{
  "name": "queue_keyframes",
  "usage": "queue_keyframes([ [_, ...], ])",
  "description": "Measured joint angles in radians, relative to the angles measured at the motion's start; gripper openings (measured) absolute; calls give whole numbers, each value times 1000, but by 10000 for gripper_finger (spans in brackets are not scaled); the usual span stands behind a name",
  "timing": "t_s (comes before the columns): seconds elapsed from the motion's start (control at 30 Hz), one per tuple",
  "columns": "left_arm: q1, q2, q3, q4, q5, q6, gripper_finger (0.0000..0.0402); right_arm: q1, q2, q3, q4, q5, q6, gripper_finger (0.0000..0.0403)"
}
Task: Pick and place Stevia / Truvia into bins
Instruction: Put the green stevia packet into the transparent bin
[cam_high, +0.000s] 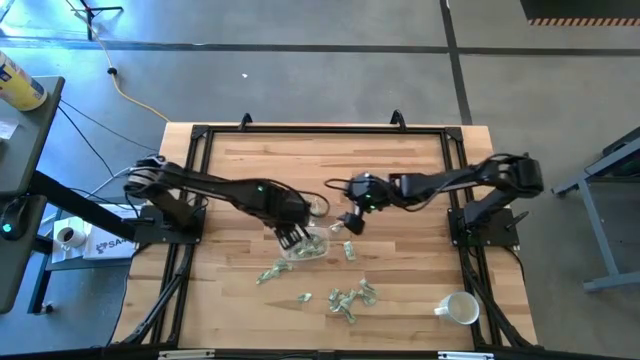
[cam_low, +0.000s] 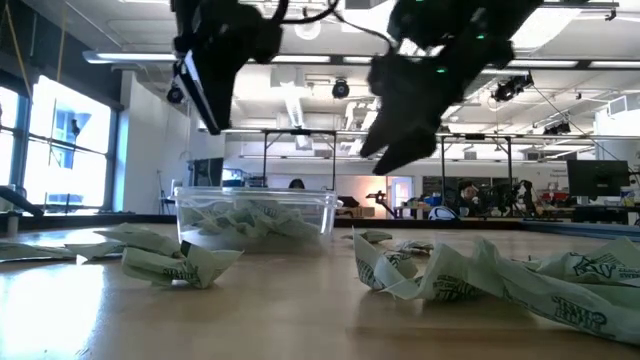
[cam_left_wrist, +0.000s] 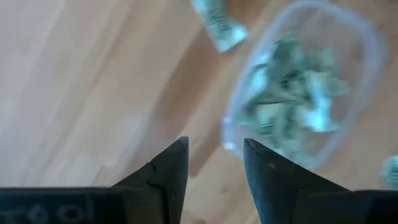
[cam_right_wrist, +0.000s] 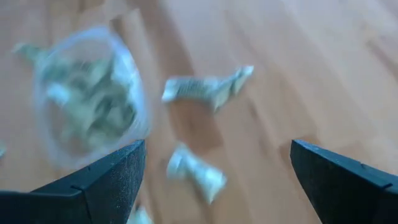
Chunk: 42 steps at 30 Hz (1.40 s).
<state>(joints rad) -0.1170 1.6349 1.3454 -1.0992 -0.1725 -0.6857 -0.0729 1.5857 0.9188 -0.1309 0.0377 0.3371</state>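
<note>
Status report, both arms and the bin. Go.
Left gripper jaws open, empty, above the bin. Right gripper jaws wide open, empty, over loose packets. Bin holds packets; more scattered on table. Nothing in the way.

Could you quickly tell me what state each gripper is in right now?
Left gripper: open, empty, above the small clear plastic tub.
Right gripper: wide open, empty, above loose pale green paper packets.

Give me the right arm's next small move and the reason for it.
Probably lower the right gripper onto the loose packet just ahead of it. Its jaws are wide open with nothing between them, that packet lies on the table beside the clear tub, and the left gripper hangs empty over the tub.
</note>
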Motion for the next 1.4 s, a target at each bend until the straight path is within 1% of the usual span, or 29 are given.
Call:
queue_keyframes([
  [0.07,27,-50,-65,5,1,0,186,0,68,71,1,47,3,385],
  [0.13,58,-108,-133,42,9,2,186,-3,138,145,-16,72,16,384],
  [0.23,103,-201,-236,88,37,9,184,-12,242,258,-56,71,77,375],
  [0.33,141,-297,-330,136,44,25,184,-28,342,355,-123,64,129,356],
  [0.5,206,-421,-433,244,53,98,184,-54,466,487,-244,55,242,319],
  [0.63,281,-465,-456,275,81,176,184,-67,527,566,-317,33,292,298],
  [0.73,341,-469,-457,286,115,237,184,-68,552,602,-388,40,325,286],
  [0.9,435,-472,-457,300,206,337,184,-58,563,604,-472,49,382,263],
  [1.07,521,-472,-457,342,326,418,184,-43,563,604,-485,76,410,239],
  [1.13,546,-472,-457,364,356,429,184,-43,571,604,-487,80,424,227],
  [1.27,577,-472,-457,378,397,451,184,-45,580,606,-494,93,421,187],
  [1.4,582,-472,-457,374,407,452,184,-56,581,605,-483,92,370,125],
])
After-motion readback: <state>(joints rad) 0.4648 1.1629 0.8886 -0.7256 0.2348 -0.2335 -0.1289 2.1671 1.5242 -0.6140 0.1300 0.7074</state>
